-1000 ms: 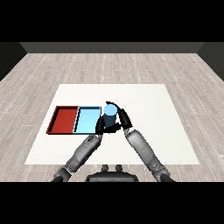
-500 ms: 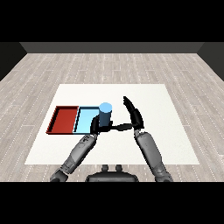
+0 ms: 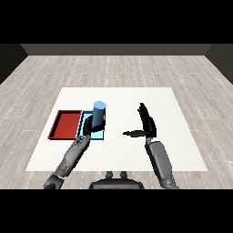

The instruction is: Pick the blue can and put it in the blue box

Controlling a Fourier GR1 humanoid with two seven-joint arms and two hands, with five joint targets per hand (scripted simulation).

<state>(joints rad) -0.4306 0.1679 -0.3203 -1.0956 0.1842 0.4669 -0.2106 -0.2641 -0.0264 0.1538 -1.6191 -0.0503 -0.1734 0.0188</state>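
The blue can (image 3: pixel 99 113) is held upright over the right part of the light blue tray (image 3: pixel 97 136), with my left hand around it. My right hand (image 3: pixel 147 121) is open over the bare table, well to the right of the can; its fingers are straight and its thumb points left. My left hand (image 3: pixel 88 124) hovers over the blue tray, fingers wrapped around the lower part of the can, holding it. It hides the front left part of the tray's floor.
A red tray (image 3: pixel 67 125) lies directly left of the blue tray, nothing in it. The white table (image 3: pixel 173 104) spreads wide to the right and behind the trays.
My right hand has let go of the can and drawn back to the right, fingers opening. The can moved left with my left hand and is now held over the blue tray. The left hand moved clearly left.
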